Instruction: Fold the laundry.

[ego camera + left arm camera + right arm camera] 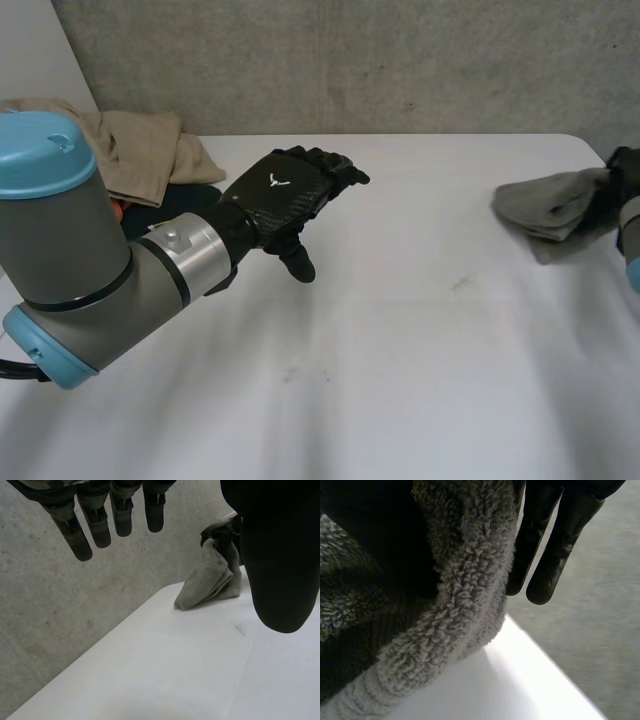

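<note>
- Left robot hand [285, 195]: hovers over the tabletop [420, 350] left of centre, fingers [95, 525] straight and spread, nothing in it.
- Right robot hand [625, 172]: at the right side of the tabletop, on the grey towel [550, 205]. In the right wrist view a thick terry edge runs across the palm. It looks pinched against the thumb, while two fingers [545, 555] stand straight just beside it (read as holding, though not a firm grip).
- Grey towel: already folded, lower part on the tabletop and upper part raised at the right robot hand. It lies near the right edge, with the floor visible just past it.
- Back left: a beige cloth [140, 150] lies on a dark garment [175, 195], not yet folded.
- Risk 1: the towel slides off the right edge if the right robot hand pulls outward or lets go early, since little tabletop lies beyond it.
- Risk 2: the pinch slips, because the pile is thick and soft and the hold covers only one edge.
- Risk 3: the folded towel gets set down crooked. It probably only needs setting down at the right side.
- Risk 4: the left arm brushes the back-left pile when it swings.
</note>
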Robot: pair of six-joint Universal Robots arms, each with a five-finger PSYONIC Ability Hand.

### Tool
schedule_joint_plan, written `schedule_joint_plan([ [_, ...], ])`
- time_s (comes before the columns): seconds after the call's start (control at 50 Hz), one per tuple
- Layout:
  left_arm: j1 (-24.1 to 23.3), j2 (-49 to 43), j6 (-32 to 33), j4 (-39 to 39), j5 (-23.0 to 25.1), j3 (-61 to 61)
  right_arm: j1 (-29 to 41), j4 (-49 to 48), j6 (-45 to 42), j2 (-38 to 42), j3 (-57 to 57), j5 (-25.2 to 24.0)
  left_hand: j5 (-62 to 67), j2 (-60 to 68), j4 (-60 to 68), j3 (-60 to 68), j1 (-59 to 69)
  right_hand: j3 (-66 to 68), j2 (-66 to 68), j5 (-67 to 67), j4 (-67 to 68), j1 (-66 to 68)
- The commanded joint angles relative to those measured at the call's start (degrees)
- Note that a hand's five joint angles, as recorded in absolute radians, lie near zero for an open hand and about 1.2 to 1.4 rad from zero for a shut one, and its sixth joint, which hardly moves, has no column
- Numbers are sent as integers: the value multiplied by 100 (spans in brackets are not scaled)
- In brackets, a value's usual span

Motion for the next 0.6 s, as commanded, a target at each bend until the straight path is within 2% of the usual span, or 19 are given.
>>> schedule_joint_plan([
  [0.02,-3,-100,0,0,0,0,-215,555,-573,1129,-1834,306,244,325,334,294,307,1346,1408,1624,1206,2809],
  [0.14,-3,-135,0,0,0,-17,-487,1241,-1039,1974,-3347,368,278,359,368,328,340,1346,1408,1624,1206,2809],
  [0.42,-21,-188,0,9,0,18,-725,1259,-1400,2097,-3471,157,295,375,385,345,357,1346,1408,1624,1206,2809],
  [0.44,-21,-188,0,9,0,18,-707,1285,-1417,2097,-3454,148,295,375,385,345,357,-4560,-4498,-4282,-4700,-3097],
  [0.46,-21,-188,0,9,0,18,-681,1294,-1443,2089,-3445,148,295,375,385,345,357,-5654,-5592,-5376,-5794,-4191],
  [0.54,-21,-188,0,9,0,18,-672,1329,-1479,1905,-3173,175,295,375,385,345,357,-5654,-5592,-5376,-5794,-4191],
  [0.6,-12,-179,0,9,-9,18,-812,1329,-1488,1458,-2666,113,295,375,385,345,357,-5654,-5592,-5376,-5794,-4191],
])
